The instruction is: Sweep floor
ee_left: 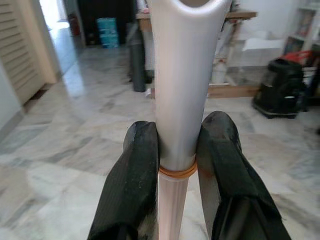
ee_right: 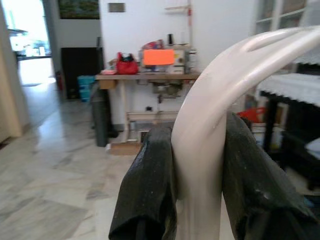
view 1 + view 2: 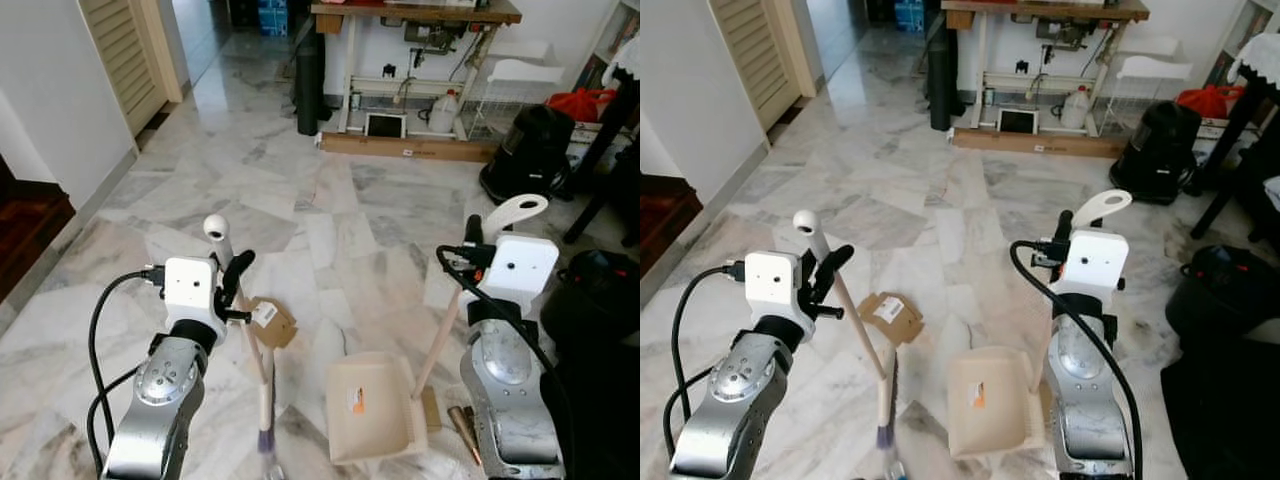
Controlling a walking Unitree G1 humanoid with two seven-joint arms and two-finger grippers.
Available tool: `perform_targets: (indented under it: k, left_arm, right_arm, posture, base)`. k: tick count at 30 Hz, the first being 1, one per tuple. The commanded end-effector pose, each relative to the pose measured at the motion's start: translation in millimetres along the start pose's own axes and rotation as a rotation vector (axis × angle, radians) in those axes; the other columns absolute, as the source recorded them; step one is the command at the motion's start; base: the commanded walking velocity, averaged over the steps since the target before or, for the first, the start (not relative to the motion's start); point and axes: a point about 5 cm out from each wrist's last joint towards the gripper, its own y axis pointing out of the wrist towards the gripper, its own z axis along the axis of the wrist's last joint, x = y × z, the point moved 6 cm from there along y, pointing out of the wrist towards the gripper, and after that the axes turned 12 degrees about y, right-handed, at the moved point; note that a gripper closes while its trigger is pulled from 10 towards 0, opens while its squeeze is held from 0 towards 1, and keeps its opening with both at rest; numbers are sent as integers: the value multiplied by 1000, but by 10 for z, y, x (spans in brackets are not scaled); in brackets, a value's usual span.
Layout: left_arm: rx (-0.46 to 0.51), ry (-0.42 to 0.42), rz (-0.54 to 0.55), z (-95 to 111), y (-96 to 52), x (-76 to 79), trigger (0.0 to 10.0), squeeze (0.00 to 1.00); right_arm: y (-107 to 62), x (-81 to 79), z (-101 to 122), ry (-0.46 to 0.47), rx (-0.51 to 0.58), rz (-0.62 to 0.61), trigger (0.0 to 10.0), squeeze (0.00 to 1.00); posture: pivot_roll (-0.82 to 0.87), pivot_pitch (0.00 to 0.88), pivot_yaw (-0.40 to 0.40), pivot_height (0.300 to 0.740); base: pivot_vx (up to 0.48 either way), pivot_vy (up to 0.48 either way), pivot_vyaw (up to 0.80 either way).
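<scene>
Sweeping in progress, debris not yet collected. The left gripper (image 1: 176, 165) is clenched on the upper shaft of the broom (image 3: 243, 330), one black finger (image 1: 132, 185) pressed to each side of the pale handle; from the grip the shaft slants down and toward the robot's feet, ending in a bristle head (image 3: 266, 441) that meets the marble floor (image 3: 300, 190) below and slightly to the right of that gripper. The right gripper (image 2: 197, 170) is clamped on the curved cream handle (image 3: 515, 211) of the dustpan (image 3: 372, 408), whose stem runs down and leftward from the grip to the pan, which rests on the floor between the two arms with its open mouth facing left. A flattened scrap of brown cardboard (image 3: 270, 322) bearing a white label lies on the floor just right of the left gripper, beyond the bristle head and just past the pan's far left corner; it lies outside the pan. Small brown pieces (image 3: 463, 425) lie on the floor beside the pan, below the right gripper. Judged from this arrangement, both tools are in hand and positioned, while the sweeping of the scrap and pieces into the pan remains to be done.
</scene>
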Motion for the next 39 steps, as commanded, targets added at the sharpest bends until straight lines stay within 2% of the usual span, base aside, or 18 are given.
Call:
perform_targets:
  k: [1,14,25,39]
  left_arm:
    - [54,4,4,144,27,-18,10000,0]
    - [56,2,-14,151,50,11,10000,0]
    - [58,-2,-32,162,60,43,10000,0]
    - [58,-3,-47,172,64,59,10000,0]
  right_arm:
    - [20,-55,189,11,69,18,10000,0]
    - [36,-75,165,23,50,14,10000,0]
    - [35,-77,151,13,45,11,10000,0]
    - [33,-32,179,5,59,-18,10000,0]
  posture:
    - [-69,27,-3,740]
    - [-70,20,-1,740]
    - [-70,18,3,740]
    - [-71,19,9,740]
  base:
    - [0,289,0]
    - [0,285,0]
    - [0,285,-764]
    - [0,284,0]
